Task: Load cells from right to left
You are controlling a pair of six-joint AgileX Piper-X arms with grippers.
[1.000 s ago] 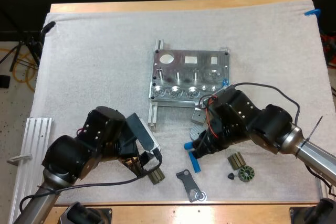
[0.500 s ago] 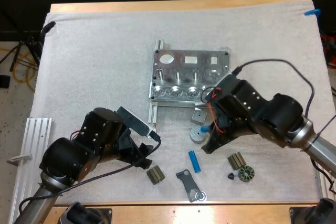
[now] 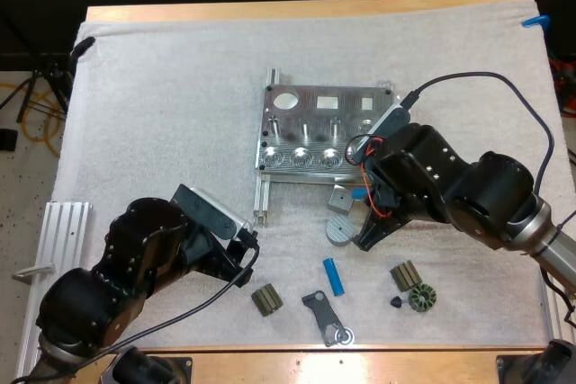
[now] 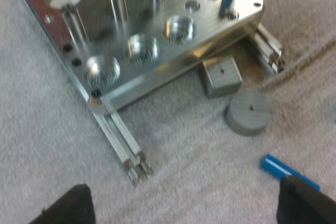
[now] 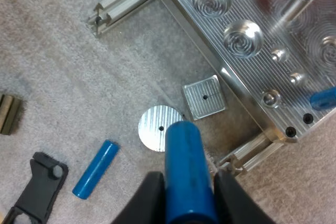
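The right gripper [image 5: 188, 184] pinched a bright blue cylindrical cell [image 5: 185, 156] between its two black fingers [image 5: 149, 198], one pressing on each side, with the cell's rounded end sticking out ahead of the fingertips. Just beyond that end lay a round grey metal disc [image 5: 152, 127] and a square grey metal block [image 5: 205, 98]. Farther ahead stood the ribbed silver metal fixture [image 5: 252, 19], where a loaded blue cell [image 5: 324, 99] stood at one corner. A spare blue cell [image 5: 95, 169] lay flat on the white mat [image 5: 52, 51], off to one side of the fingers. The left gripper [image 4: 186, 200] was spread wide and clear of everything, facing the fixture from farther back.

The held cell looked rigid, smooth and light — likely to swivel or slide in a loose pinch, and to roll if set down. A firm hold across its middle, leaving the leading end free to enter a pocket, seemed the sensible grip — the spare one probably wanted taking across its width.
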